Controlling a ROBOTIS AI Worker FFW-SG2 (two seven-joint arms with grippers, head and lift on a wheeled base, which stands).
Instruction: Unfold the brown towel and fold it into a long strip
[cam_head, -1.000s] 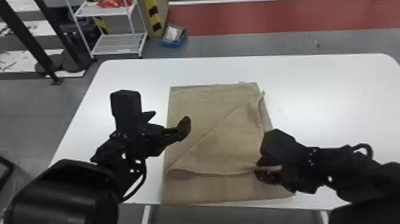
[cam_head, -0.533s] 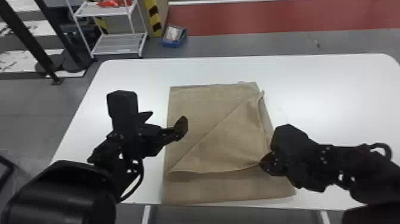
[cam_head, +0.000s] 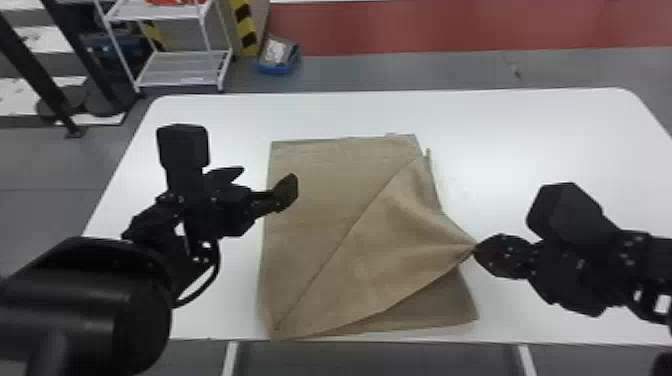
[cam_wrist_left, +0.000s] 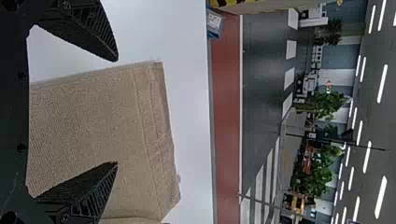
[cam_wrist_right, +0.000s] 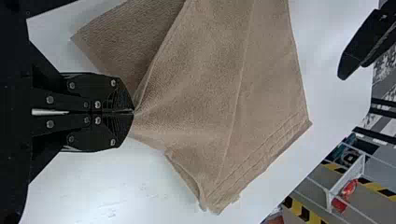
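Note:
The brown towel (cam_head: 320, 200) lies folded in layers near the table's front edge, its top layer creased diagonally and drawn out to the right into a point. At that point my right gripper (cam_head: 476, 248) is shut on the towel's corner, off the towel's right side. In the right wrist view the right gripper (cam_wrist_right: 133, 112) pinches the cloth (cam_wrist_right: 201, 93), which fans out in creases. My left gripper (cam_head: 267, 182) stands open around the towel's left edge, holding nothing; in the left wrist view the left gripper (cam_wrist_left: 116, 112) has its fingers apart above the towel (cam_wrist_left: 102, 126).
The white table (cam_head: 525, 140) carries the towel, with bare surface behind it and to its right. Beyond the table are a white shelf rack (cam_head: 185, 70) and a blue box (cam_head: 278, 55) on the floor.
My right gripper has moved right and slightly back, pulling the towel's top-layer corner outward and lifting creases into it. The left arm has shifted slightly.

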